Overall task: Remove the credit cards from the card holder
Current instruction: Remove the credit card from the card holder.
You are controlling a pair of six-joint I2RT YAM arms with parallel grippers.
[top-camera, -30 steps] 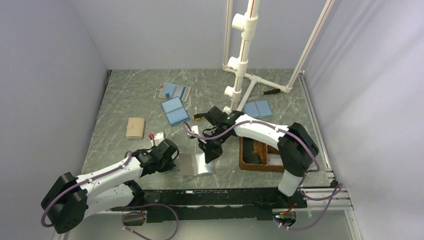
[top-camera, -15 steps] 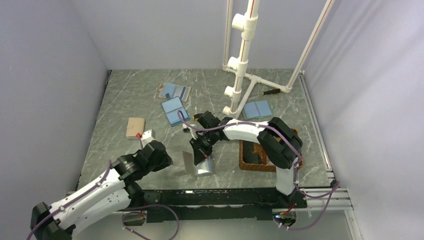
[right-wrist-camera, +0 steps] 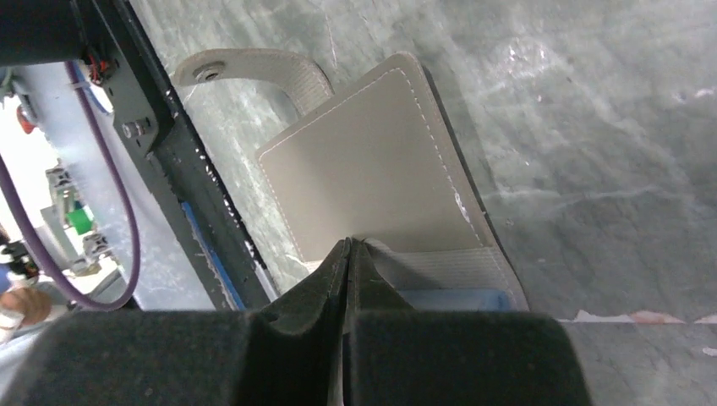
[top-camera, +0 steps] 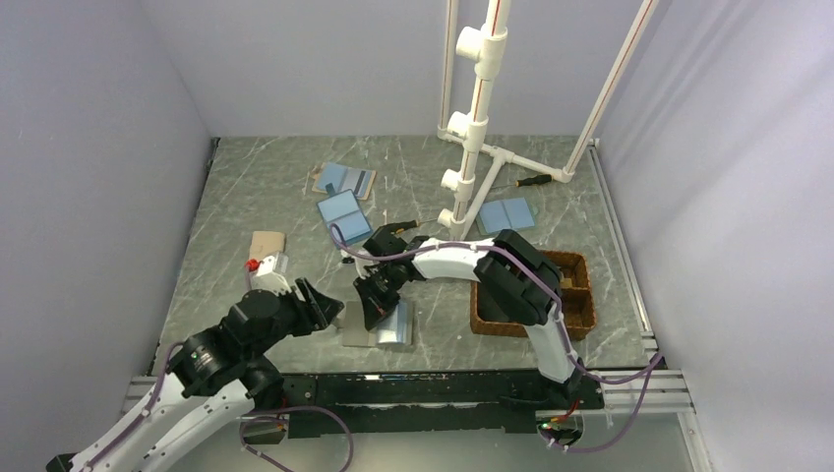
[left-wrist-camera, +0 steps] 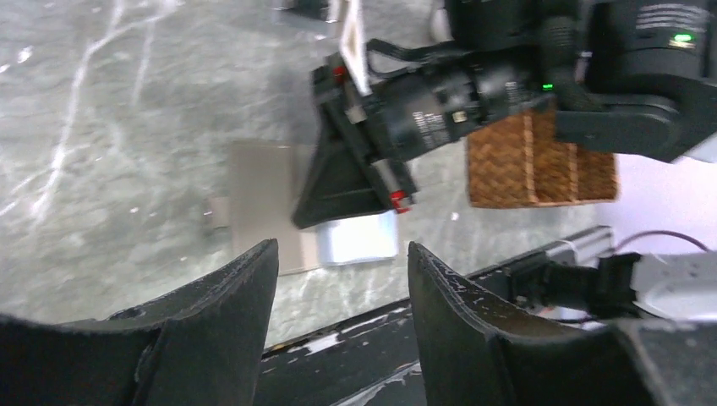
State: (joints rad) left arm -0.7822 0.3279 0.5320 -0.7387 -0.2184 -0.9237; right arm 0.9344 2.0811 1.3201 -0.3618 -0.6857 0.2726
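Observation:
The card holder (top-camera: 386, 329) lies open near the table's front edge. It shows a tan leaf (right-wrist-camera: 363, 178) and a light blue leaf (left-wrist-camera: 359, 238). My right gripper (top-camera: 377, 311) is shut, and its tips (right-wrist-camera: 348, 245) rest on the holder at the seam between the tan leaf and a ribbed pocket. Nothing shows between its fingers. My left gripper (top-camera: 322, 309) hangs open just left of the holder, raised off the table and holding nothing; its fingers (left-wrist-camera: 237, 296) frame the holder from the near side. No credit cards can be made out.
A brown wicker tray (top-camera: 551, 313) stands right of the holder. Other blue holders (top-camera: 343, 217) (top-camera: 506, 213) and a tan one (top-camera: 266, 250) lie farther back. A white pipe stand (top-camera: 474, 128) rises at the back centre, with a screwdriver (top-camera: 536, 180) beside it. The black rail (top-camera: 423, 388) borders the near edge.
My left gripper has opened and risen almost straight up. The right gripper has slid left along the holder and closed fully.

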